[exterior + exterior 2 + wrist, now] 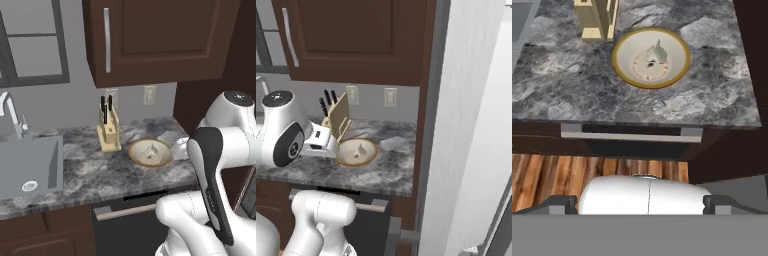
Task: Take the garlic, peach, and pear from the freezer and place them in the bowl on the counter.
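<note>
I see the garlic (656,52) lying inside the bowl (621,66), a little toward the far side of its cream bottom. In the hand view its thin pointed tip points away from me, toward the wall, so its long axis runs from front to back; in the left base view the tip (150,149) seems to stand more upward. Besides the garlic, I see only a faint reddish pattern on the bottom of the bowl.

The bowl stands on the table (567,85), just beside the knife block (596,19), which holds dark-handled knives. The sink (30,165) is well apart, at the other end of the table. The pale freezer (466,125) wall rises beside the table in the right base view.

The gripper (641,204) has its two finger tips spread wide apart and it holds nothing. It looks down on the front edge of the table and the wooden floor (547,175).
</note>
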